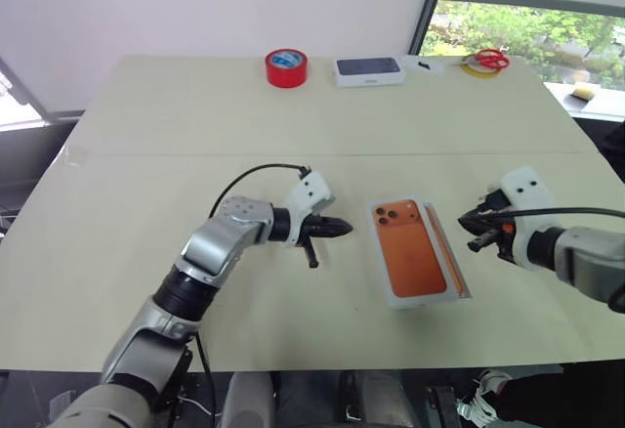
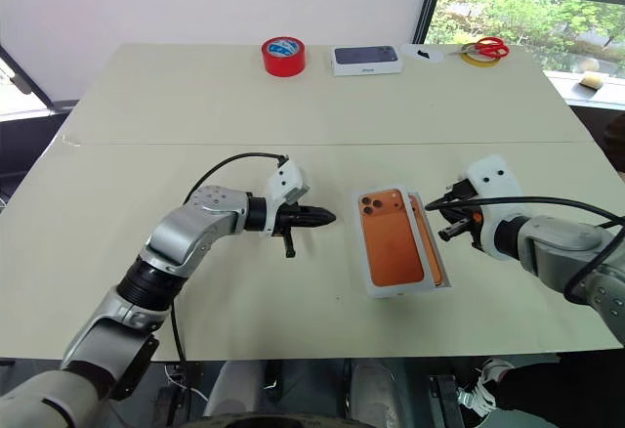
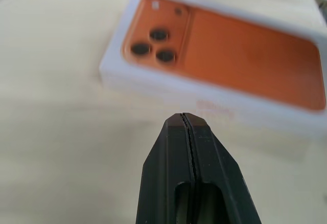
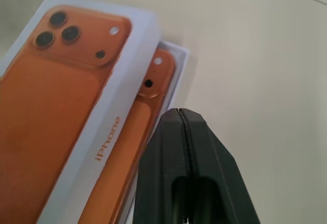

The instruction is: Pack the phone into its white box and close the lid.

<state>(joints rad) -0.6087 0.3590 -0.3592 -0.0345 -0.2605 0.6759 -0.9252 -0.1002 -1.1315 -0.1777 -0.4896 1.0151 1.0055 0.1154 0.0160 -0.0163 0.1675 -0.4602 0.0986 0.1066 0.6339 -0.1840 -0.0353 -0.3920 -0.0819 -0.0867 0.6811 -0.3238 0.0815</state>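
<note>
Left gripper (image 1: 337,226): fingers pressed together, nothing between them, pointing across the table (image 1: 146,154) toward the lid (image 1: 410,257), which lies just beyond the tips with a bare strip of table between. Right gripper (image 1: 470,221): fingers likewise clenched and empty, standing off the opposite long side of the lid, apart from it.

The lid sits between the two grippers, skewed over the white box (image 4: 176,63) rather than seated square. Its top carries a printed orange picture of a phone back with three lenses at one corner, and orange lettering runs along its white side wall. In the right wrist view the box's thin rim shows past the lid's edge on the right gripper's side, and inside it a strip of the phone (image 4: 153,88) is exposed: orange, rounded corner, small dark and light dots visible.

At the far edge of the table: a red tape roll (image 1: 286,67), a closed white box with a dark top (image 1: 368,70), and red-handled scissors (image 1: 486,60)
</note>
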